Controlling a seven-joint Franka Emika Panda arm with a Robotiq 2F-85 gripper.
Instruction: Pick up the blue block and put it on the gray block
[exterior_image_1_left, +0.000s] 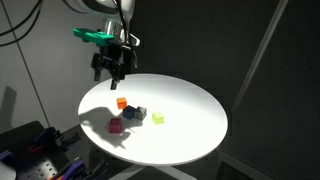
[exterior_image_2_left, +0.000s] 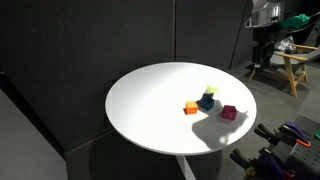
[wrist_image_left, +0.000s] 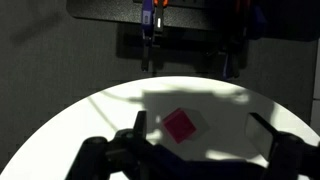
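Note:
The blue block sits near the middle of the round white table, touching or nearly touching the gray block beside it. The blue block also shows in an exterior view, where I cannot make out the gray block. My gripper hangs open and empty, high above the table's edge, well apart from both blocks. It also shows in an exterior view. In the wrist view the open fingers frame only the magenta cube. The blue and gray blocks are out of that view.
An orange-red cube, a magenta cube and a yellow-green block lie close around the blue and gray blocks. Black wall panels surround the table. Cluttered equipment stands beside the table.

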